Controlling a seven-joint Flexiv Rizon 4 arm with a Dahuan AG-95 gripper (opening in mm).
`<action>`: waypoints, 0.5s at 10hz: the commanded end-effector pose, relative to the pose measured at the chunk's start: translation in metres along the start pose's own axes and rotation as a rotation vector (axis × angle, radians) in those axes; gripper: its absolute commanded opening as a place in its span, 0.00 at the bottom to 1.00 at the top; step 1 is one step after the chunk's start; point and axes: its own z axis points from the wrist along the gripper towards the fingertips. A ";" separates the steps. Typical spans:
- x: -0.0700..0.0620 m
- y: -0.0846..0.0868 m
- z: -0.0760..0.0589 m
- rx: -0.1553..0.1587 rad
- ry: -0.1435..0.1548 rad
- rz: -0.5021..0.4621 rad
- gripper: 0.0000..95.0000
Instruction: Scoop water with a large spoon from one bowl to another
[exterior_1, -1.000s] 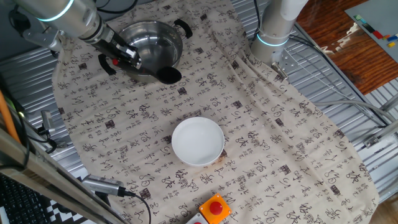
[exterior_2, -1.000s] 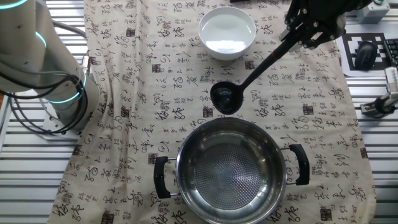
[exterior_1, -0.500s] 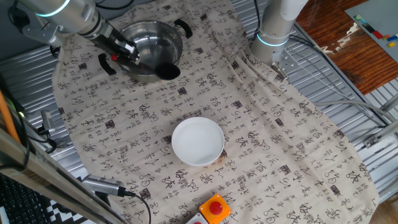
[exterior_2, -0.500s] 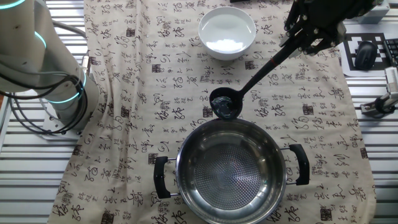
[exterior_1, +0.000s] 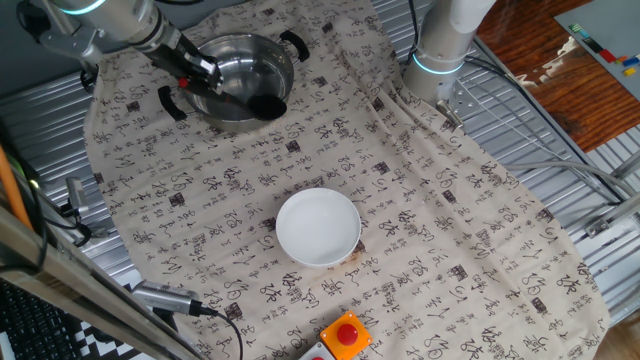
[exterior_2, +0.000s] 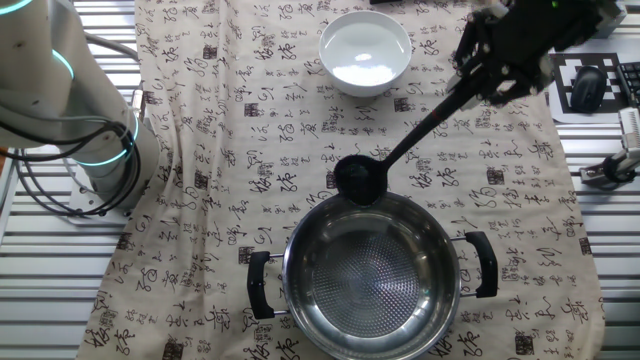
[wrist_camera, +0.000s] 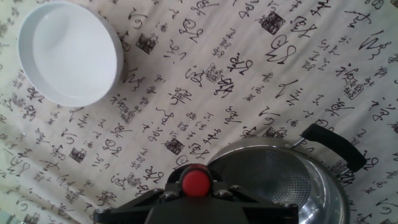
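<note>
My gripper (exterior_2: 492, 72) is shut on the upper handle of the black ladle (exterior_2: 400, 150). In the hand view the handle's red tip (wrist_camera: 195, 182) sits between the dark fingers. The ladle's round scoop (exterior_2: 356, 181) hangs at the near rim of the steel pot (exterior_2: 370, 262), just over its edge; in one fixed view the scoop (exterior_1: 266, 106) overlaps the pot's (exterior_1: 245, 60) front rim. The white bowl (exterior_2: 365, 52) with water stands apart on the cloth, seen also as the bowl (exterior_1: 318, 227) and the bowl (wrist_camera: 68, 53).
A patterned cloth (exterior_1: 420, 220) covers the table. The arm's base (exterior_1: 440, 50) stands at the far edge, near ribbed metal panels. A red button box (exterior_1: 345, 335) lies at the front edge. The pot's black side handles (exterior_2: 482, 262) stick out sideways.
The ladle has shifted a little toward the pot, and its scoop is still at the pot's rim. The gripper followed the same way. Bowl and pot stayed put.
</note>
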 end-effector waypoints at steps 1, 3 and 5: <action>0.003 -0.003 0.002 0.006 0.000 -0.002 0.00; 0.003 -0.003 0.002 0.001 -0.007 0.000 0.00; 0.003 -0.003 0.002 -0.005 -0.009 0.013 0.00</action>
